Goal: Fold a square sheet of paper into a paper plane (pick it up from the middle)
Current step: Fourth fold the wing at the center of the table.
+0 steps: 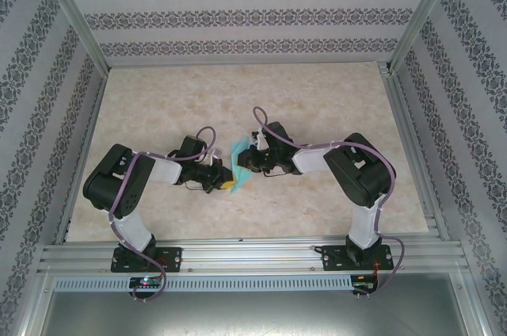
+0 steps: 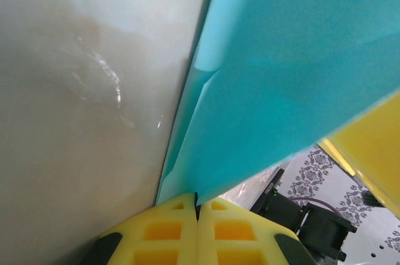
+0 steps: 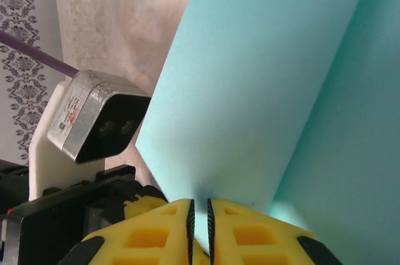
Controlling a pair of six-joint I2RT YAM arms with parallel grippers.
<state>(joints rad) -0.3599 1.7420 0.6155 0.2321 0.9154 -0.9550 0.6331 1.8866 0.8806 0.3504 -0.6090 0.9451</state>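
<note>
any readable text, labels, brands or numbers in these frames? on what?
No text is legible.
The sticker on the left arm's wrist camera has red and dark print, too blurred to read.
There is no print on the paper.

The paper sheet [image 3: 250,90] looks matt, the marbled tabletop [image 2: 75,121] glossy.

scene: beige marbled table [image 1: 333,90] inside patterned walls [image 1: 238,19] | turquoise paper [image 1: 238,148]: mid-table, bent, not lying flat | left gripper [image 1: 226,183]: at the paper's near-left side, yellow tips against it | right gripper [image 1: 245,165]: just right of the paper, touching it | aluminium rail [image 1: 253,250]: well to the paper's near side
</note>
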